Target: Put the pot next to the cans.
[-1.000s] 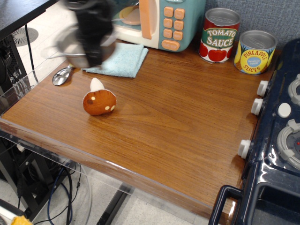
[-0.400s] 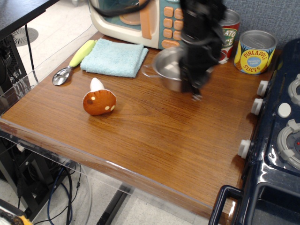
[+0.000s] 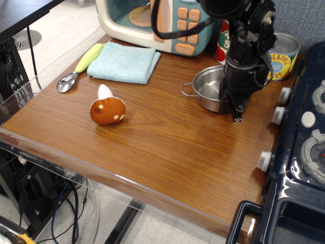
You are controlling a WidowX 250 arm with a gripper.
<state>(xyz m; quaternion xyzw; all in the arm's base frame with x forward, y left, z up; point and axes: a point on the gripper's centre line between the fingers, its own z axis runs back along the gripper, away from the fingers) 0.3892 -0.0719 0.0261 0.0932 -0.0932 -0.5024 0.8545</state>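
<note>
The pot (image 3: 208, 87) has moved right, now apparently resting near the cans (image 3: 282, 56).

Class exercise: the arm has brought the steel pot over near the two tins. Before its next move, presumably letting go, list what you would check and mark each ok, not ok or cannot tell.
1. Small shiny steel pot on the wooden table, not hanging: cannot tell.
2. Pot beside the red-and-green tomato sauce tin and yellow-and-blue pineapple tin: ok.
3. Pot upright: ok.
4. Black gripper at the pot's right rim: ok; jaws' grip: cannot tell.
5. Pot clear of the toy microwave: ok.
</note>
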